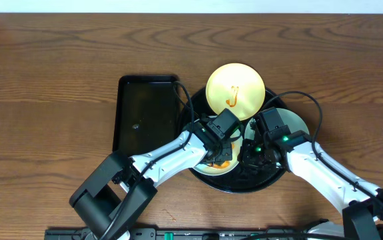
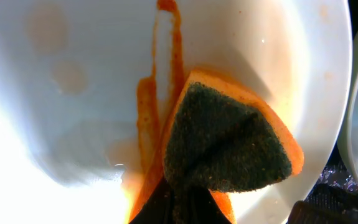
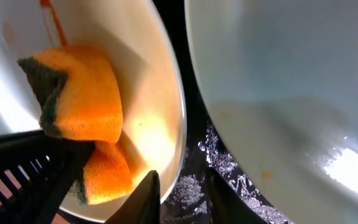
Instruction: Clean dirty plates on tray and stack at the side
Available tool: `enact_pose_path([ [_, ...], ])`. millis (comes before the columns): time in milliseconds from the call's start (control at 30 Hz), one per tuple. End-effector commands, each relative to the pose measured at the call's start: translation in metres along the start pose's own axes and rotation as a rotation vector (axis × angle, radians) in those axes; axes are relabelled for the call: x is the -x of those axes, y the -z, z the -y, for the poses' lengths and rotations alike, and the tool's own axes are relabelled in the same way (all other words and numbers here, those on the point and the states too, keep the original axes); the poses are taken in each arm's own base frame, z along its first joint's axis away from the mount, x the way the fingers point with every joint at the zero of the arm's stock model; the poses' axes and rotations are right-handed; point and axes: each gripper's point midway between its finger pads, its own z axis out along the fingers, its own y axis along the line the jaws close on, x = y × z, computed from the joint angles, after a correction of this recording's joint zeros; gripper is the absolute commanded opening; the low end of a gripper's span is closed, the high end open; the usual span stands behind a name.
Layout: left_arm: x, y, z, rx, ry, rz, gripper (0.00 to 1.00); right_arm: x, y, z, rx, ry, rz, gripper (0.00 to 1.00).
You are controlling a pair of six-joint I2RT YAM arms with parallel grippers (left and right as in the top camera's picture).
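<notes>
Squarely, sponge [image 2: 228, 137] in left gripper [image 2: 182, 202] presses plate [image 2: 73, 93]; right gripper [image 3: 182, 196] nears its rim.

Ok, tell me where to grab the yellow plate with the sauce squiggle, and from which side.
Pinch the yellow plate by its rim at the far edge, coming in from the far side. It lies shallow and near flat, so only the rim offers purchase; that edge seems to overhang the tray, while the near edge is crowded by the blue-green plate.

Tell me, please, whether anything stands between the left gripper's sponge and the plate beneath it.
Nothing visible does: the sponge, pinched in the left gripper, lies directly on the plate, beside its orange sauce streak.
</notes>
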Motion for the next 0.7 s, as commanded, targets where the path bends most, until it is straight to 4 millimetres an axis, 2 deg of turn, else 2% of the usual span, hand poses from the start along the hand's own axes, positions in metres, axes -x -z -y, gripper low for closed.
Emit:
enact_pose_path([
  [0, 0.002, -0.008, -0.014, 0.056, -0.011, 0.007, 0.07, 0.001, -0.002, 0.005, -0.039, -0.020, 0.024, 0.21],
  [433, 0.002, -0.008, -0.014, 0.056, -0.011, 0.007, 0.07, 0.008, -0.002, 0.004, -0.040, -0.027, 0.058, 0.20],
  [667, 0.002, -0.008, -0.014, 0.056, -0.011, 0.007, 0.07, 0.004, -0.014, 0.002, -0.028, -0.027, 0.020, 0.20],
])
